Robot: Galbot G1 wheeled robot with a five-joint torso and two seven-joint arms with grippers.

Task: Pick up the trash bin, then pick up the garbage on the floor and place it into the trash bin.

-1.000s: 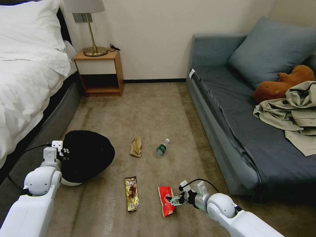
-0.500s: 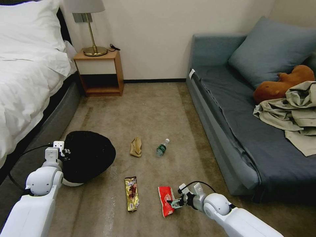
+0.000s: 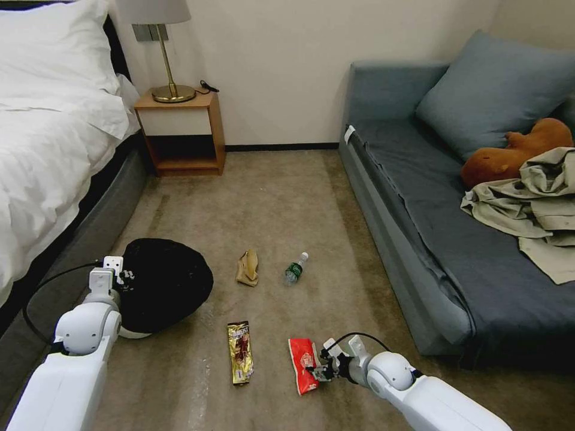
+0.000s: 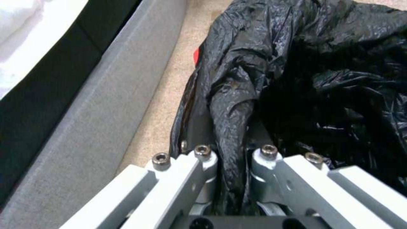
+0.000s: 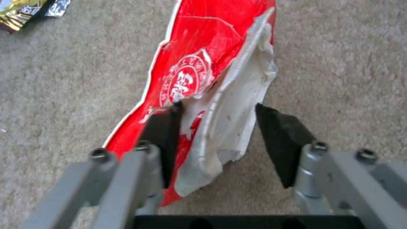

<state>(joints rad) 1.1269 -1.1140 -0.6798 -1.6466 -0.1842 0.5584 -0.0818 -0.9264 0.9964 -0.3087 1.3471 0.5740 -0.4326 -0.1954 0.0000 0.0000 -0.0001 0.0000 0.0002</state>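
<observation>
Left wrist: trash bin point(image 4: 297, 79) rim bag-hidden

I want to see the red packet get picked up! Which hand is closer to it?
Right. The right hand straddles the red packet, open. The left hand pinches the trash bin, far across the floor.

Glossy white arms point(image 3: 72, 359), black cables, grey screw-studded hand point(image 5: 214, 133) with black pads.
</observation>
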